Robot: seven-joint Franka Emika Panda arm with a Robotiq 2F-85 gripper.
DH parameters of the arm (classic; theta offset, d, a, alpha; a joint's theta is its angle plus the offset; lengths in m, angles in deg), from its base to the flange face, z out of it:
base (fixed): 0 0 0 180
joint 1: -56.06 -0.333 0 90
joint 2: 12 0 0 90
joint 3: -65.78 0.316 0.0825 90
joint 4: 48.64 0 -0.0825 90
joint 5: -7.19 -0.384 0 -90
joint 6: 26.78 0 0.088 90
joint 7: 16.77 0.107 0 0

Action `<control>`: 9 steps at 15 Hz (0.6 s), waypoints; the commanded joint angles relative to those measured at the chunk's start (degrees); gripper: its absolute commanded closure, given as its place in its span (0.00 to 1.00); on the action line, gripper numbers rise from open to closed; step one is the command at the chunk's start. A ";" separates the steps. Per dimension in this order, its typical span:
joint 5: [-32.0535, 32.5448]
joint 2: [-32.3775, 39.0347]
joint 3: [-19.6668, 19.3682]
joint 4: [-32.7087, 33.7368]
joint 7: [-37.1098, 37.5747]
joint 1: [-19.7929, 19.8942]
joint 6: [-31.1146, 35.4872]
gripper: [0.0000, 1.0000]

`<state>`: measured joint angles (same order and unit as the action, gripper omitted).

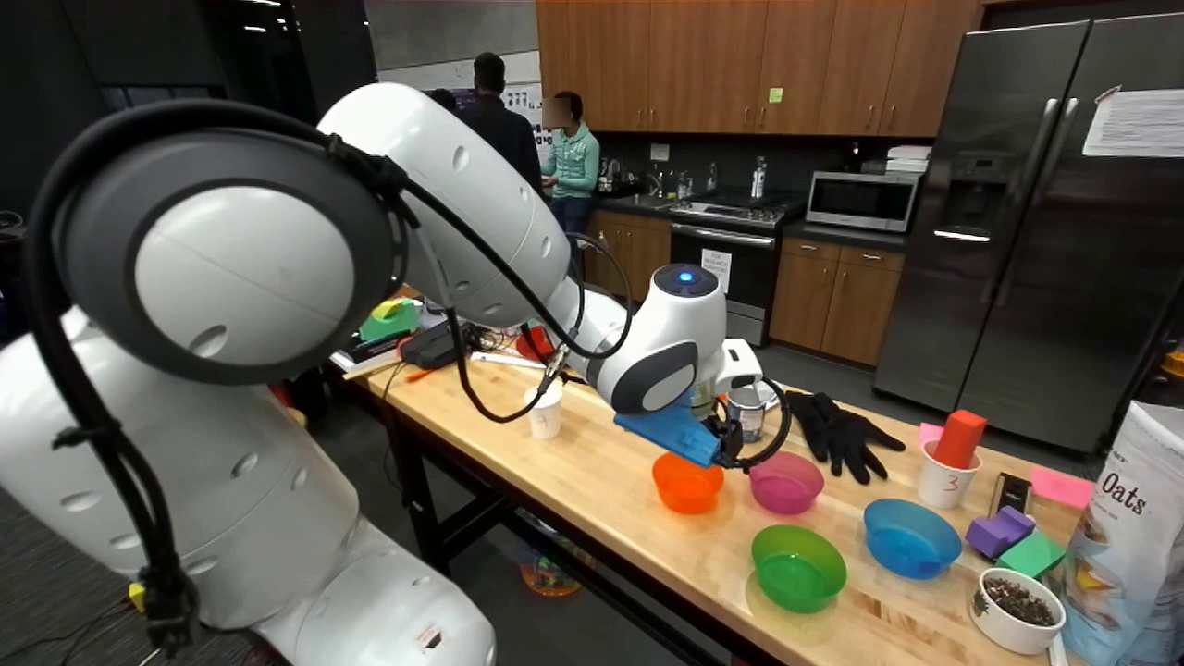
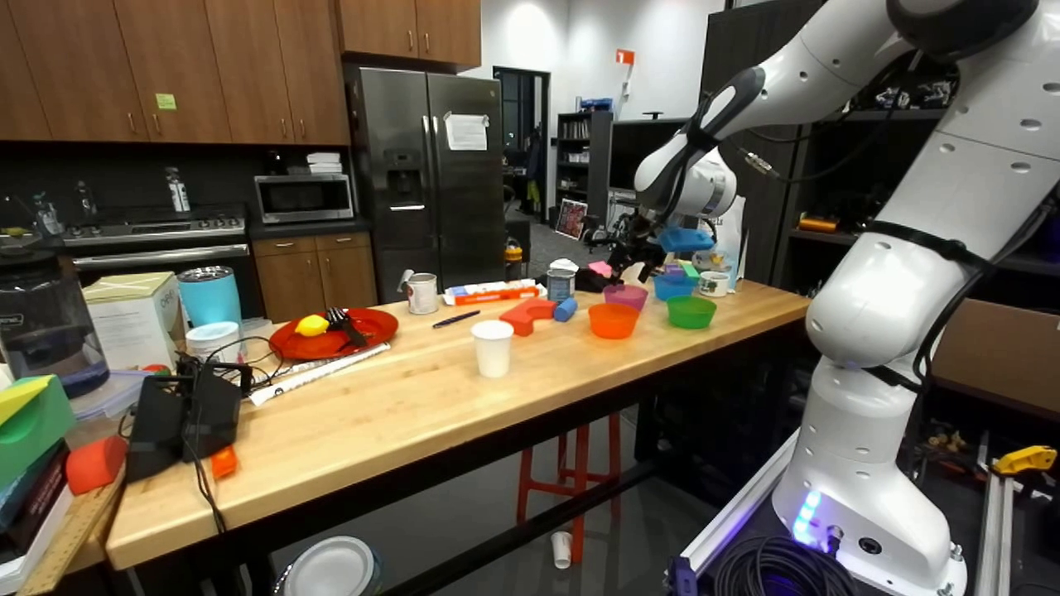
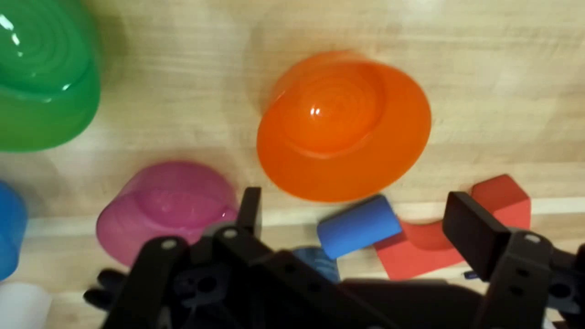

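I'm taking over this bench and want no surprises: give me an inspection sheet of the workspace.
Surface: light wooden tabletop, crowded at both ends.
Things at hand: blue cylinder beside red curved block, contact unclear; orange bowl and pink bowl nearby.
Clutter: red plate with yellow item and dark utensil; green bowl; blue bowl; black glove; oats bag.
Gripper: open above the tabletop, nothing held.
Cables: black cable strapped along the arm; coiled cable by the base.
Surroundings: people in the background; refrigerator and microwave beyond the tabletop.
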<state>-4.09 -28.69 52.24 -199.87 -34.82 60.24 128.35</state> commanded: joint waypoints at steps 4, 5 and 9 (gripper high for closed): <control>-5.19 6.43 -2.03 6.48 -2.28 -3.10 0.21 0.00; -6.45 7.84 -2.02 7.23 -2.71 -3.37 0.05 0.00; -13.16 13.02 -2.05 10.00 -5.99 -4.58 -1.59 0.00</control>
<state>-12.84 -19.83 51.22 -193.26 -37.62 56.95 128.87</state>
